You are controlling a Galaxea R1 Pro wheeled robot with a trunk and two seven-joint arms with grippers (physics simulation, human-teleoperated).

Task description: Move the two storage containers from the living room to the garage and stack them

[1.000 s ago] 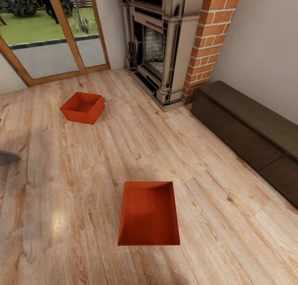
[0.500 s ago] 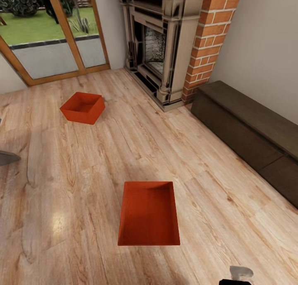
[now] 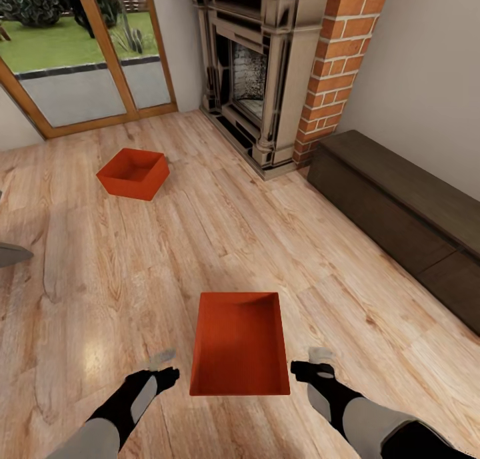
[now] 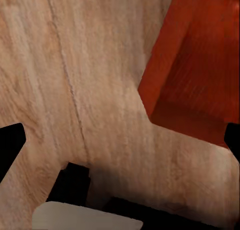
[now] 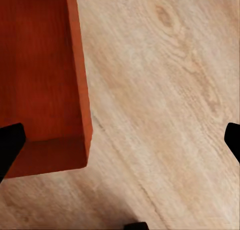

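Living room, light wood plank floor (image 3: 320, 246). Near orange-red open-top rectangular bin (image 3: 241, 344) sits between left pincer (image 3: 164, 369) and right pincer (image 3: 311, 366), neither touching it; both spread wide per wrist views. Risks: thin walls could flex or slip under a two-sided squeeze; uneven contact would likely skew or tip the bin. Count: two bins, second orange-red bin (image 3: 133, 172) well apart near glass doors (image 3: 80, 59); two pincers.
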